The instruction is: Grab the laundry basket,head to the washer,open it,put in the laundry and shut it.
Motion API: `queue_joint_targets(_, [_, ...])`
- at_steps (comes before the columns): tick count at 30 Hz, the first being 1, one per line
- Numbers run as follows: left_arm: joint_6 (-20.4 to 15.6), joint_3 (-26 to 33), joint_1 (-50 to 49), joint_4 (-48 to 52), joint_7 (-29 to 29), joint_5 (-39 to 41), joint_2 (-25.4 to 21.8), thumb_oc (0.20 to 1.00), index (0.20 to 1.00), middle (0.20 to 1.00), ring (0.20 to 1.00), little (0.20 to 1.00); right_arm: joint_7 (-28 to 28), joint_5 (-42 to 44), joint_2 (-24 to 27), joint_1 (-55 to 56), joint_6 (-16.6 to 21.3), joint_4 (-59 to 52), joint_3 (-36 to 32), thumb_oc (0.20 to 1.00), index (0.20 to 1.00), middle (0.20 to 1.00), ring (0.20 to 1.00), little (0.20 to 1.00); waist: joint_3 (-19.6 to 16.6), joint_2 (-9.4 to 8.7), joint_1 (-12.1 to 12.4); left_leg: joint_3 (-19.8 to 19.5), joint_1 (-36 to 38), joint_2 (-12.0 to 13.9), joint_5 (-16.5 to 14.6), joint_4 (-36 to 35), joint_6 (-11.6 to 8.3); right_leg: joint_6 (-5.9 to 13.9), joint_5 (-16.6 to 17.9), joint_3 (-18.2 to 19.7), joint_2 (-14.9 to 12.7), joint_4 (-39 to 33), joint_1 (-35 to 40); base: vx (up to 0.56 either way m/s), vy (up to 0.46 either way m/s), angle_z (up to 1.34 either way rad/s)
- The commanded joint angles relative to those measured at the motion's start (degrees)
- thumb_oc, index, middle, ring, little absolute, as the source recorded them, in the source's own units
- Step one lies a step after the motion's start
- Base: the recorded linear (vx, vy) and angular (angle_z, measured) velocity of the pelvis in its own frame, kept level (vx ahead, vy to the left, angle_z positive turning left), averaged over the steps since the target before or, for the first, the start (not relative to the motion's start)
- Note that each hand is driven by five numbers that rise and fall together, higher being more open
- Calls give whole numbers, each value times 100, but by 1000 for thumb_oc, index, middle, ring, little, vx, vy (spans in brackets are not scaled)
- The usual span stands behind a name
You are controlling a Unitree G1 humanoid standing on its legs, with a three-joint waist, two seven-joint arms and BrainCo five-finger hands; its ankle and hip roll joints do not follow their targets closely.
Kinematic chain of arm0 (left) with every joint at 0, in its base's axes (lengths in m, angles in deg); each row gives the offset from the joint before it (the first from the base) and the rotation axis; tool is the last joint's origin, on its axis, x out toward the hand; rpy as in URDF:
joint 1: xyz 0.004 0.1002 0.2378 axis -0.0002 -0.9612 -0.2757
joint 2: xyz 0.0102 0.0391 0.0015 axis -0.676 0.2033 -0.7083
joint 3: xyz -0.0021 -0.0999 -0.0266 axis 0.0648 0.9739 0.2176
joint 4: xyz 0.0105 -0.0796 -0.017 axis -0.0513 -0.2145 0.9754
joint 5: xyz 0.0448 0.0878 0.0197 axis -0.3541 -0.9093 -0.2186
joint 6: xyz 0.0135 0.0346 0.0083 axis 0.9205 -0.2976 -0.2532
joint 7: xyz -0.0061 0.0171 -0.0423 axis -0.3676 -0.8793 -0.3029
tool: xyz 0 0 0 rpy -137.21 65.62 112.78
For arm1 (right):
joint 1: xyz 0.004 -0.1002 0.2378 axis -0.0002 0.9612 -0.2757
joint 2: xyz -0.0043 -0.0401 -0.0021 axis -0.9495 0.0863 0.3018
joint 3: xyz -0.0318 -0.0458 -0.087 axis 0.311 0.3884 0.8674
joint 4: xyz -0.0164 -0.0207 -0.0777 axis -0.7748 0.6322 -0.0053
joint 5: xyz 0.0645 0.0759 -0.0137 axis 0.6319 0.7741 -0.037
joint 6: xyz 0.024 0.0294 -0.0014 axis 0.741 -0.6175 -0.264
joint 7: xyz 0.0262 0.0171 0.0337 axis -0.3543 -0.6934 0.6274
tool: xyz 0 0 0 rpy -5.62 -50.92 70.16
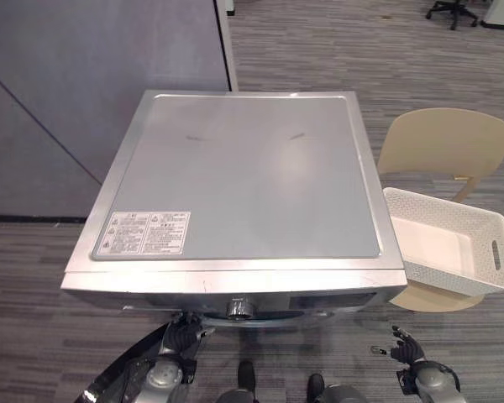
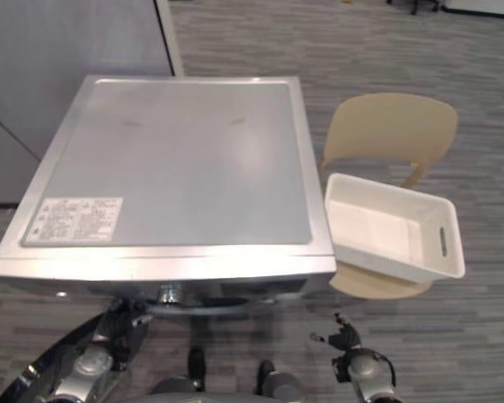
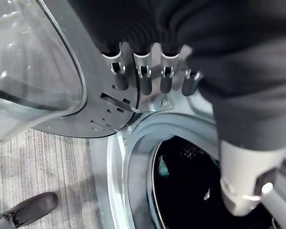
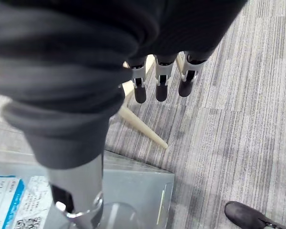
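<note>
The silver washer (image 1: 244, 176) stands right in front of me. Its round glass door (image 3: 33, 71) hangs swung open from the front. My left hand (image 3: 145, 78) lies with straight fingers against the door's inner rim, its thumb stretched out over the dark drum opening (image 3: 190, 191). What lies in the drum is too dark to make out. The white laundry basket (image 1: 441, 277) rests empty on a beige chair (image 1: 445, 138) at the washer's right side. My right hand (image 4: 162, 86) hangs open over the carpet by the washer's front right corner, holding nothing.
A grey partition wall (image 1: 84, 84) runs along the washer's left and back. The beige chair's leg (image 4: 143, 129) slants to the floor near my right hand. Striped grey carpet (image 1: 336, 50) stretches behind, with a black office chair base (image 1: 454, 10) far back.
</note>
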Motion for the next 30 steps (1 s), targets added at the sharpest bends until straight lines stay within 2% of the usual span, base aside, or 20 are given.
queue_joint_targets(1, [-158, 125, 395, 27, 138, -44, -49, 1000, 1000, 1000, 1000, 1000, -114, -78, 164, -183, -3, -99, -48, 1000, 1000, 1000, 1000, 1000, 374, -97, -19, -97, -386, -132, -503, 303, 37, 665, 689, 491, -108, 133, -940, -345, 69, -44])
queue_joint_targets(2, [-164, 84, 631, -47, 231, -136, -181, 1000, 1000, 1000, 1000, 1000, -138, -3, 88, -171, -10, 30, -32, 1000, 1000, 1000, 1000, 1000, 464, -38, -43, -126, -586, -51, -288, 236, 76, 687, 522, 863, 100, 567, -1150, -280, 37, -33])
queue_joint_targets(4, [-173, 96, 688, 7, 246, -133, -215, 1000, 1000, 1000, 1000, 1000, -129, 1, 42, -159, -11, 111, -4, 1000, 1000, 1000, 1000, 1000, 457, -18, -1, -120, -638, -11, -200, 160, 70, 630, 412, 825, 108, 603, -1070, -192, -36, 15])
queue_joint_targets(5, [-195, 79, 688, 80, 235, -93, -226, 1000, 1000, 1000, 1000, 1000, -113, -24, -22, -114, 18, 235, 55, 1000, 1000, 1000, 1000, 1000, 387, -38, 78, -154, -577, -6, -84, -124, 32, 507, 240, 775, 91, 467, -696, -116, -132, 29])
queue_joint_targets(7, [-196, 71, 687, 99, 214, -79, -227, 1000, 1000, 1000, 1000, 1000, -113, -27, -48, -65, 15, 239, 28, 1000, 1000, 1000, 1000, 1000, 283, -91, 115, -177, -566, -26, -29, -243, 2, 471, 166, 847, 119, 263, -465, -50, -150, 10])
queue_joint_targets(8, [-185, 116, 619, 227, 214, -49, -213, 1000, 1000, 1000, 1000, 1000, -103, -1, -99, -30, -16, 306, -2, 1000, 1000, 1000, 1000, 1000, 200, -152, 203, -255, -604, -30, 104, -313, -75, 400, 34, 927, 145, -197, -221, -171, -199, 10])
queue_joint_targets(9, [-186, 136, 669, 262, 257, 18, -209, 1000, 1000, 1000, 1000, 1000, -141, 62, -98, -108, 5, 310, 17, 1000, 1000, 1000, 1000, 1000, 221, -141, 242, -273, -754, 29, 283, -301, -146, 372, 54, 935, 203, -321, -254, -174, -200, 17])
queue_joint_targets(10, [-185, 137, 670, 262, 257, 18, -209, 1000, 1000, 1000, 1000, 1000, -141, 63, -98, -110, 6, 312, 17, 1000, 1000, 1000, 1000, 1000, 214, -138, 239, -276, -765, 31, 286, -300, -148, 370, 58, 932, 205, -324, -262, -226, -175, 12])
queue_joint_targets(12, [-203, 139, 632, 460, 306, 64, -195, 1000, 1000, 1000, 1000, 1000, -207, 134, -36, -150, 20, 211, 8, 1000, 1000, 1000, 1000, 1000, 272, -14, 333, -389, -1226, 131, 730, -537, -375, 187, 58, 1019, 433, -760, -290, -294, -266, 13])
queue_joint_targets(14, [-180, 122, 583, 576, 268, 53, -111, 1000, 1000, 1000, 1000, 1000, -228, 172, 29, -141, 27, 235, -48, 1000, 1000, 1000, 1000, 1000, 364, 86, 328, -417, -1467, 101, 915, -465, -526, 138, 131, 794, 441, -980, -249, -250, -175, 66])
queue_joint_targets(15, [-183, 123, 560, 635, 226, 82, -76, 1000, 1000, 1000, 1000, 1000, -249, 157, 58, -134, 7, 270, -55, 1000, 1000, 1000, 1000, 1000, 422, 101, 315, -319, -1504, 75, 812, -361, -477, 136, 172, 678, 393, -1010, -288, -363, -105, 93])
queue_joint_targets(16, [-201, 158, 515, 695, 167, 55, -38, 1000, 1000, 1000, 1000, 1000, -253, 121, 76, -123, -11, 315, -81, 1000, 1000, 1000, 1000, 1000, 486, 39, 239, -52, -1452, 23, 473, 148, -356, 181, 326, 447, 218, -1082, -373, -322, -64, 68])
queue_joint_targets(17, [-205, 148, 471, 758, 122, 25, -47, 1000, 1000, 1000, 1000, 1000, -250, 101, 72, -131, -20, 362, -75, 1000, 1000, 1000, 1000, 1000, 475, -4, 190, -30, -1375, -36, 205, 393, -290, 186, 416, 397, 132, -1111, -403, -236, -46, 43])
queue_joint_targets(18, [-204, 148, 472, 759, 122, 25, -47, 1000, 1000, 1000, 1000, 1000, -250, 101, 72, -133, -19, 362, -75, 1000, 1000, 1000, 1000, 1000, 461, 0, 187, -35, -1398, -33, 212, 396, -290, 185, 425, 393, 136, -1113, -421, -66, -1, 46])
queue_joint_targets(19, [-116, 234, 357, 587, 164, -109, -50, 1000, 1000, 1000, 1000, 1000, -316, -60, 118, -216, -81, 537, -58, 1000, 1000, 1000, 1000, 1000, 442, -33, 199, -120, -1151, -93, -155, 398, -240, 205, 445, 345, 78, -1101, -432, 17, 10, 48])
queue_joint_targets(20, [-192, 214, 248, 703, 144, -60, -39, 1000, 1000, 1000, 1000, 1000, -258, -28, 107, -69, -33, 461, -85, 1000, 1000, 1000, 1000, 1000, 371, 60, 158, -270, -902, -152, -77, 242, -217, 216, 439, 351, 157, -1109, -408, -9, 42, 42])
queue_joint_targets(21, [-201, 135, 300, 790, 155, -25, 15, 1000, 1000, 1000, 1000, 1000, -207, 30, 84, -66, -13, 407, -90, 1000, 1000, 1000, 1000, 1000, 270, 68, 105, -272, -806, -199, -21, 50, -210, 193, 492, 317, 152, -1116, -437, -10, 67, 24])
queue_joint_targets(25, [-176, 69, 322, 890, 107, -188, -42, 1000, 1000, 1000, 1000, 1000, -165, -43, 39, -75, -38, 546, -92, 1000, 1000, 1000, 1000, 1000, 102, 11, 62, -402, -597, -249, -175, -34, -122, 219, 479, 321, 155, -1109, -274, 13, 55, 32])
queue_joint_targets(30, [-157, 106, 308, 1021, 114, -347, -173, 1000, 1000, 1000, 1000, 1000, -146, -22, -24, -82, -65, 712, -150, 1000, 1000, 1000, 1000, 1000, -66, -80, 71, -360, -300, -249, -180, -230, -102, 272, 472, 353, 147, -1104, -95, 66, 71, 8])
